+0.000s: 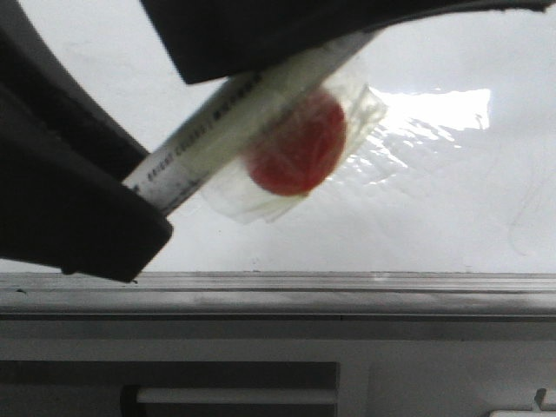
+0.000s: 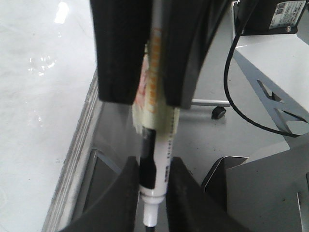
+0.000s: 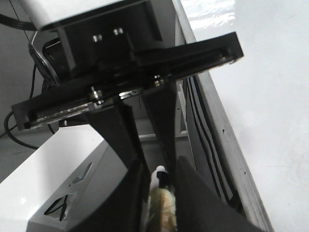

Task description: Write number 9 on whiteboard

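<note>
Whiteboard [image 1: 452, 200] fills the front view from 9 to 3 o'clock, no 9 legible on it. Left gripper [image 2: 155, 166] clamps a white marker [image 2: 161, 164]; right gripper [image 3: 161, 176] pinches the same marker's taped end.

- The front view sits very close to the marker [image 1: 234, 122], looking forward across the whiteboard [image 1: 452, 200], with the board's grey edge strip [image 1: 347, 291] running just below the marker.
- The left wrist view looks down along the marker [image 2: 157, 159] at close range; the whiteboard [image 2: 34, 121] lies to one side of it, a white frame [image 2: 275, 72] to the other.
- The right wrist view looks past the other arm's black gripper body [image 3: 125, 82] toward the marker [image 3: 161, 200], whiteboard [image 3: 270, 96] beside.
- All three views share the marker and the whiteboard's edge.
</note>
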Robot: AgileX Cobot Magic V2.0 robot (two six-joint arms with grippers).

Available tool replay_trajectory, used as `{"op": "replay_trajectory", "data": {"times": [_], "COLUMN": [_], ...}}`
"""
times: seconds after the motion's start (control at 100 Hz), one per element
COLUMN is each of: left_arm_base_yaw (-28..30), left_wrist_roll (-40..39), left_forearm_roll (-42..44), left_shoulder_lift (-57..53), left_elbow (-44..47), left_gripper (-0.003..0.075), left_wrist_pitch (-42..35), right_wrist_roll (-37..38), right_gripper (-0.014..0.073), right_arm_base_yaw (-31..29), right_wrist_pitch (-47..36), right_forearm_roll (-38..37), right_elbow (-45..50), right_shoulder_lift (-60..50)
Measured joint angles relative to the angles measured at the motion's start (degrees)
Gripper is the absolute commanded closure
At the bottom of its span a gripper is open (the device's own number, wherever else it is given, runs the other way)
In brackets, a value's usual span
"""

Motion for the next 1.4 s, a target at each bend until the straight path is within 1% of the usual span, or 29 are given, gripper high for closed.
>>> {"op": "replay_trajectory", "data": {"times": [0.06,0.13,0.2,0.25,0.3,0.35,0.39,0.67,0.99,1.06,1.13,1.17,1.19,1.2,1.22,1.27,1.32,1.37,1.4], "left_arm_base_yaw": [0.0,0.0,0.0,0.0,0.0,0.0,0.0,0.0,0.0,0.0,0.0,0.0,0.0,0.0,0.0,0.0,0.0,0.0,0.0], "left_wrist_roll": [0.0,0.0,0.0,0.0,0.0,0.0,0.0,0.0,0.0,0.0,0.0,0.0,0.0,0.0,0.0,0.0,0.0,0.0,0.0], "left_forearm_roll": [0.1,0.1,0.1,0.0,-0.1,-0.2,-0.3,-0.5,-0.7,-0.7,-0.7,-0.7,-0.7,-0.7,-0.7,-0.7,-0.7,-0.6,-0.3], "left_shoulder_lift": [0.0,0.0,0.0,0.0,0.0,0.0,0.0,0.0,-0.1,-0.1,-0.1,-0.1,-0.1,-0.1,-0.1,-0.1,-0.1,-0.1,-0.1], "left_elbow": [0.0,0.0,0.0,0.0,0.0,0.0,0.0,0.0,-0.1,-0.1,-0.1,-0.2,-0.2,-0.2,-0.2,-0.2,-0.2,-0.2,-0.2], "left_gripper": [0.0741,0.0741,0.0741,0.0741,0.0741,0.0741,0.0741,0.0741,0.0741,0.0741,0.0741,0.0741,0.0741,0.0741,0.0741,0.0741,0.0741,0.0741,0.0741], "left_wrist_pitch": [-0.1,-0.3,-0.5,-1.0,-1.5,-1.9,-2.2,-2.6,-2.6,-2.4,-2.3,-2.1,-2.1,-2.1,-2.1,-2.1,-2.1,-2.1,-2.1], "right_wrist_roll": [-0.1,-0.1,-0.1,-0.2,-0.2,-0.2,-0.2,-0.2,-0.2,-0.2,-0.2,-0.2,-0.2,-0.2,-0.2,-0.2,-0.2,-0.2,-0.2], "right_gripper": [0.0640,0.0572,0.0446,0.0326,0.0233,0.0167,0.0139,0.0133,0.0133,0.0153,0.0227,0.0294,0.0345,0.0345,0.0399,0.0480,0.0582,0.0659,0.0660], "right_arm_base_yaw": [0.1,0.1,0.1,0.1,0.1,0.2,0.4,0.4,0.4,0.4,0.4,0.4,0.4,0.4,0.4,0.4,0.4,0.4,0.4], "right_wrist_pitch": [-0.3,-0.5,-0.5,-0.5,-0.5,-0.7,-1.0,-4.2,-5.9,-5.9,-5.9,-5.9,-5.9,-5.9,-5.9,-5.9,-5.9,-5.7,-5.5], "right_forearm_roll": [-0.1,-0.6,-1.8,-2.6,-3.3,-3.8,-4.1,-4.7,-5.6,-5.6,-5.6,-5.6,-5.6,-5.6,-5.5,-5.0,-4.6,-4.6,-4.6], "right_elbow": [0.0,0.0,-0.1,-0.2,-0.2,-0.2,-0.2,-0.2,2.0,2.0,2.0,2.0,2.0,2.0,2.0,2.0,2.0,2.1,2.2], "right_shoulder_lift": [0.0,-0.1,-0.4,-0.6,-0.8,-1.1,-1.3,-1.4,-1.4,-1.4,-1.4,-1.4,-1.4,-1.4,-1.4,-1.4,-1.4,-1.4,-1.4]}}
